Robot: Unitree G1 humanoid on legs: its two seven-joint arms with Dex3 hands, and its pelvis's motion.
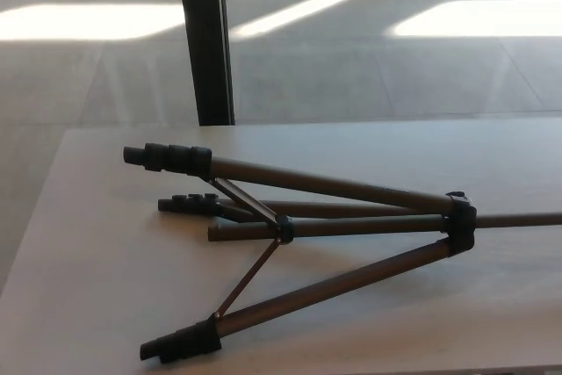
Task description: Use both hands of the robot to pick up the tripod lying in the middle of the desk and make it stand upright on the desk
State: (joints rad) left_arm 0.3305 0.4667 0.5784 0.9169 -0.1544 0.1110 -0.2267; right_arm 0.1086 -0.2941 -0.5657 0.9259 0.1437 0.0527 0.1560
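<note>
On the pale desk (79, 252), head view: tripod (334, 226) lying flat across the middle, not standing. Dark brown tubular legs, three splayed, with black ribbed feet (167, 157) toward picture left; thin braces meet a black collar on the centre column. Long axis runs left to right, with the black hub (458, 217) at right and the column leaving the right edge. Neither robot hand is in view, so their state cannot be reported. Behind the desk stands a dark post (206, 37).

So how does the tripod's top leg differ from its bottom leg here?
The top leg slopes down toward the hub on the right; the bottom leg slopes up to it. The top leg's foot lies farther back on the desk, the bottom leg's at the near edge. Both have black ribbed ends and thin braces.
</note>
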